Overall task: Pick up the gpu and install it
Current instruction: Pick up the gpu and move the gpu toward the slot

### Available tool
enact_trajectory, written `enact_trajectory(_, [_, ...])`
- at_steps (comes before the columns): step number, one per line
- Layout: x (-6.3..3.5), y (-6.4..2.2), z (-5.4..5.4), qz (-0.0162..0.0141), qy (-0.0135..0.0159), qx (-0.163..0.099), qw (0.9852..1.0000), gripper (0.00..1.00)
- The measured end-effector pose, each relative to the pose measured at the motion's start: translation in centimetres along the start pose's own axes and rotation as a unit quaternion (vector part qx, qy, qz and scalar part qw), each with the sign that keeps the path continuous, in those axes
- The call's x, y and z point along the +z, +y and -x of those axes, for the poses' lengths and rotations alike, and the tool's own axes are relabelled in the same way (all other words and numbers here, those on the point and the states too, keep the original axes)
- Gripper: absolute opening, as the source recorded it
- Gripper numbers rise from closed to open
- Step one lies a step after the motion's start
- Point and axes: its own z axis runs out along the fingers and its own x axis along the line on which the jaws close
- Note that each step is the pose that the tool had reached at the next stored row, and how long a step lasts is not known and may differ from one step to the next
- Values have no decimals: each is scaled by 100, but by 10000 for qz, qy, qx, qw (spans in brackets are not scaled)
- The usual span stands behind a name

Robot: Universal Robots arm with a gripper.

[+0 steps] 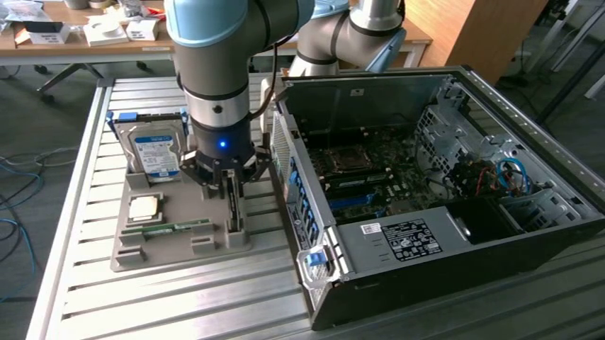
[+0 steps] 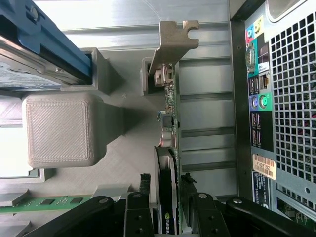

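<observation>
surface: slatted metal table (image 1: 85,234), bare slats showing round a grey plastic holder (image 1: 175,251) and under the open pc case (image 1: 378,92), which lies on its side at the ext view's right. room behind: desks w/ boxes (image 1: 57,35), a wood panel (image 1: 482,28), loose cables (image 1: 19,184) on the floor at the ext view's left.

holder carries a blue-labelled hard drive (image 1: 156,152) standing in a slot, a square chip (image 1: 144,207) lying flat, a green memory stick (image 1: 175,228) standing on its long edge in slots, and the gpu (image 1: 234,212) upright on its long edge in a slot on the side nearest the case.

gripper (image 1: 232,185) points straight down over the gpu. fingers (image 2: 143,197) sit against both faces of the card, i.e. clamped on it, w/ the card seated in its slot.

edges & room: the card's slot is just beside the case's rear wall, w/ a narrow strip of slats between. the hard drive stands near on the other side, apart from the arm. open air above the holder, and the case's top side is open, board and power box (image 1: 406,241) exposed.

views: the ext view gives the whole layout and the case's insides. the wrist view gives the card edge-on, w/ its pale metal end bracket (image 2: 173,42) at the far end past the holder wall, a ribbed grey block (image 2: 61,128) of the holder, and the case's rear ports (image 2: 259,108) and vent grille (image 2: 296,98).
</observation>
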Motion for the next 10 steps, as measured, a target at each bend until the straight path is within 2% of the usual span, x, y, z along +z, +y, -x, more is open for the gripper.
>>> enact_trajectory(10, [12, -2, 0, 0, 0, 0, 10000, 38])
